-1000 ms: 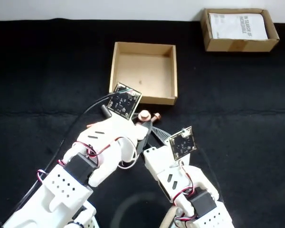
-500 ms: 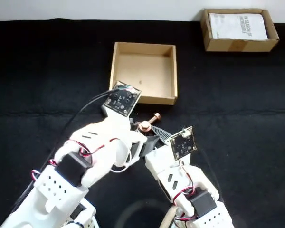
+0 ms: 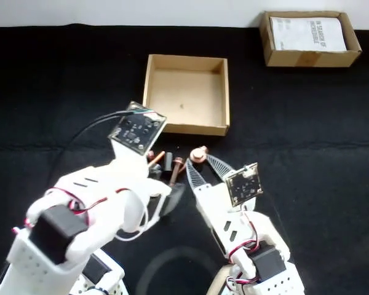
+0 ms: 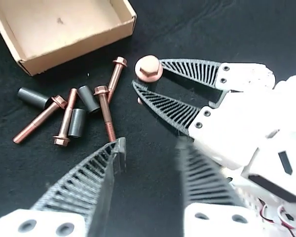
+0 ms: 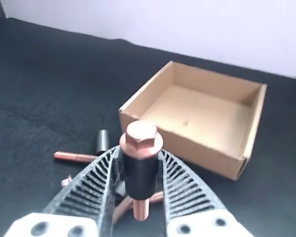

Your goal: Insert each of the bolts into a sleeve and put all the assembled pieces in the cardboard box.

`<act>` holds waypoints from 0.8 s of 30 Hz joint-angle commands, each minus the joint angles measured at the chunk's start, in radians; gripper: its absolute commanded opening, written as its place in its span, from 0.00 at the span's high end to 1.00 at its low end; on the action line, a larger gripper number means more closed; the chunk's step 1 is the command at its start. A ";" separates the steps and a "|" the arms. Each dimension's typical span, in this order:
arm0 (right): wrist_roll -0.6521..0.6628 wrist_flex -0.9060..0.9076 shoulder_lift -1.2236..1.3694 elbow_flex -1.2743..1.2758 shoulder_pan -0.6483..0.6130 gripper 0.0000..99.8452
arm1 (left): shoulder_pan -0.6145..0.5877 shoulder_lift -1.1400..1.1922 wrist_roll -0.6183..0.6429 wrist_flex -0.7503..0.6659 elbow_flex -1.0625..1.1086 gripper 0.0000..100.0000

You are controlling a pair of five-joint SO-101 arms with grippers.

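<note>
- High view: we note the right gripper (image 3: 198, 160) pinching a sleeved bolt (image 3: 198, 153) just in front of the cardboard box (image 3: 186, 129). Loose bolts (image 3: 175, 171) and sleeves (image 3: 168, 161) lie beside it.
- Left wrist view: the left gripper (image 4: 150, 148) is spread wide, holding nothing, near the loose pile.
- Right wrist view: we see its fingers (image 5: 89, 187) clamped on the sleeved bolt, upright, head up.

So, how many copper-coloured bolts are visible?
5. Four bolts lie loose beside the brown cardboard box; the fifth, in a black sleeve, sits in the right gripper. More may be hidden.
</note>
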 commanded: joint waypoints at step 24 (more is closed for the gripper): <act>-0.031 -0.114 1.438 -1.201 0.222 0.99 | -0.598 -0.005 0.003 -0.651 0.731 0.99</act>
